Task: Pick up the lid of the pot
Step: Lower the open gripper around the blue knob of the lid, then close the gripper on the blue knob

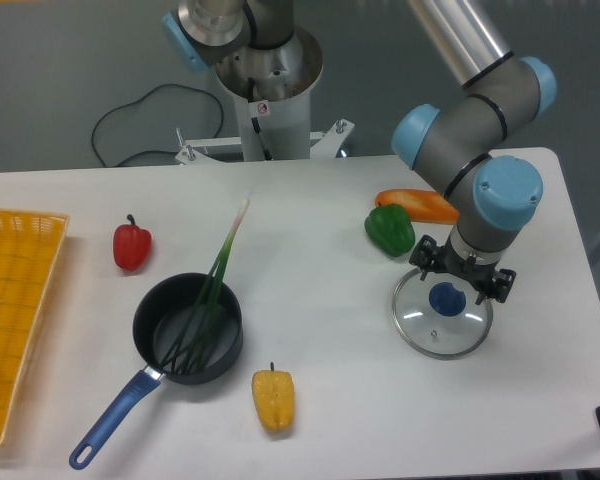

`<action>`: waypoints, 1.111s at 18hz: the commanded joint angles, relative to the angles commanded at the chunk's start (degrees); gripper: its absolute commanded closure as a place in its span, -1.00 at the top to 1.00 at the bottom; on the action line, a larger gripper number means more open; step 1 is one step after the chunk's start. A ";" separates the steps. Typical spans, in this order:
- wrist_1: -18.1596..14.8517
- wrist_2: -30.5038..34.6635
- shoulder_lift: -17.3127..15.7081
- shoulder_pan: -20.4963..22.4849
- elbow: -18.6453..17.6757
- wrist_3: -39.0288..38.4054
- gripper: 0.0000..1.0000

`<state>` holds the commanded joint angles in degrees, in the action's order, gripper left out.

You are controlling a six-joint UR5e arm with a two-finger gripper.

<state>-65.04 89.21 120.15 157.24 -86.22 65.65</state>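
Observation:
The gripper (461, 272) hangs over the back part of the pot lid, pointing down, with its fingers apart and nothing between them. The pot lid (430, 335) lies flat at the right of the table, a clear glass disc with a thin rim. Its blue knob (447, 298) shows just in front of the fingertips, slightly toward the camera. How high the fingers are above the glass I cannot tell. The gripper's body hides a little of the lid's back edge.
Behind the lid lie a green pepper (390, 230) and an orange carrot (417, 204). At left, a black pan (145, 325) with a blue handle holds long green stalks. A yellow vegetable (274, 400), a red pepper (131, 246) and a yellow crate (10, 300) are also there.

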 joint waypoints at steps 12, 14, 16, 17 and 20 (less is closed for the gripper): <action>2.55 -0.44 2.20 -0.09 0.09 2.11 1.00; 2.64 -0.44 2.20 -0.09 0.00 2.20 1.00; 2.72 -0.44 2.37 -0.09 0.00 2.20 1.00; 2.72 -0.44 2.37 -0.09 0.00 2.20 1.00; 2.72 -0.44 2.46 -0.09 0.00 2.20 1.00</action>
<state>-62.31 88.77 122.61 157.15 -86.22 67.85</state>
